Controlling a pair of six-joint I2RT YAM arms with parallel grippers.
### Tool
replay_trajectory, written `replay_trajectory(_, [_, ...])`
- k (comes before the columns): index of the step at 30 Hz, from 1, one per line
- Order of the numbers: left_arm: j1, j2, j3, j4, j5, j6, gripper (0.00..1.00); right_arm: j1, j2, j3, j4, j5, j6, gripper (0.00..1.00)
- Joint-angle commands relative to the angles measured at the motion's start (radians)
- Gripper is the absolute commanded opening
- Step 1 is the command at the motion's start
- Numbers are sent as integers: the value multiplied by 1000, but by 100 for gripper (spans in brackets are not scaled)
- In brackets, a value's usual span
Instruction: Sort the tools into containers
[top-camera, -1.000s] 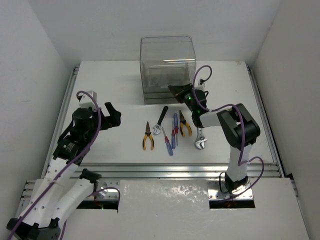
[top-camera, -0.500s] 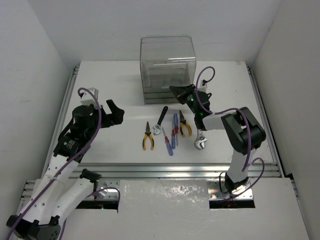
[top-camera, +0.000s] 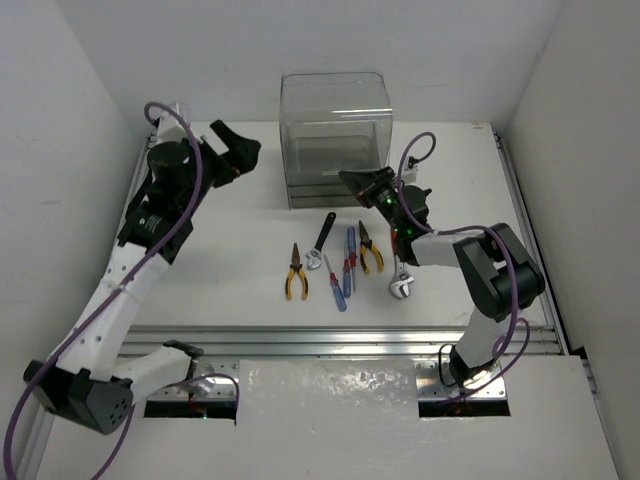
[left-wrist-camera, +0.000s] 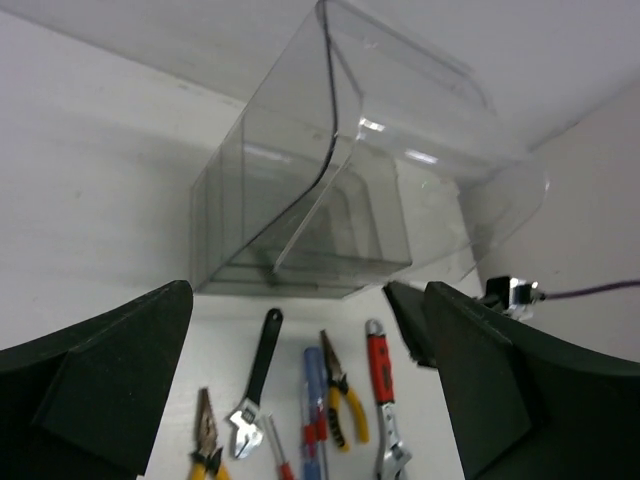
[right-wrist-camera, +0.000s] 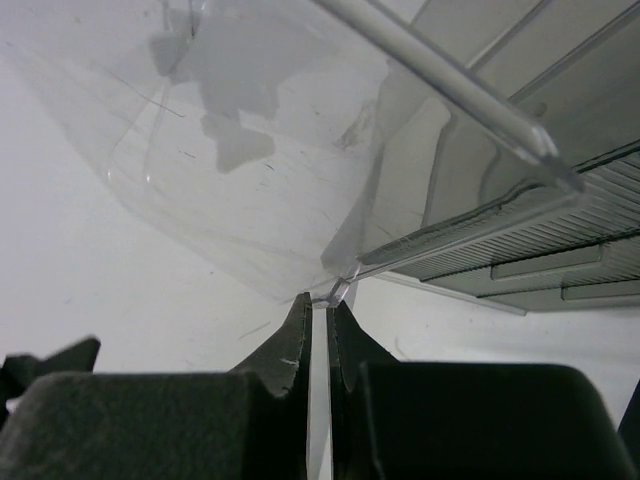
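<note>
Right pincer (right-wrist-camera: 320, 308) clamped on thin corner lip of containers (top-camera: 334, 120) (clear plastic); left pincer (left-wrist-camera: 307, 295) spread wide, apart from tools (top-camera: 349, 260).

Both arms are the same build: the left arm (top-camera: 115, 285) and right arm (top-camera: 478, 335) have glossy white link tubes with fat black cylinder joints in between, so it's a proper panda colour scheme. Each one drags a purple cable (top-camera: 199, 175) that loops loose along the outside instead of running inside the shell. The left gripper (top-camera: 236, 148) and right gripper (top-camera: 350, 178) are matte black all over. Up close the fingers (left-wrist-camera: 110, 385) are chunky faceted wedges, like moulded plastic, no markings I can make out. A couple of tiny green lights (top-camera: 398, 234) glow on the right forearm.
</note>
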Motion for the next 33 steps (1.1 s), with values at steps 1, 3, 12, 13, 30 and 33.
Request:
replay_trajectory(1, [35, 90, 104, 111, 51, -42, 98, 8, -77, 15, 126, -18, -50, 0])
replay_trajectory(3, [55, 144, 163, 137, 78, -40, 96, 8, -91, 20, 103, -29, -62, 0])
replay_trajectory(12, [164, 292, 287, 182, 251, -40, 23, 7, -174, 58, 6, -44, -136, 0])
replay_trajectory(13, [179, 308, 313, 189, 279, -40, 20, 8, -183, 62, 6, -47, -139, 0])
replay_trajectory(30, [197, 780, 701, 208, 770, -77, 0, 7, -235, 128, -90, -63, -188, 0])
replay_trajectory(33, [197, 788, 689, 222, 774, -89, 0, 7, -242, 130, -94, -61, -194, 0])
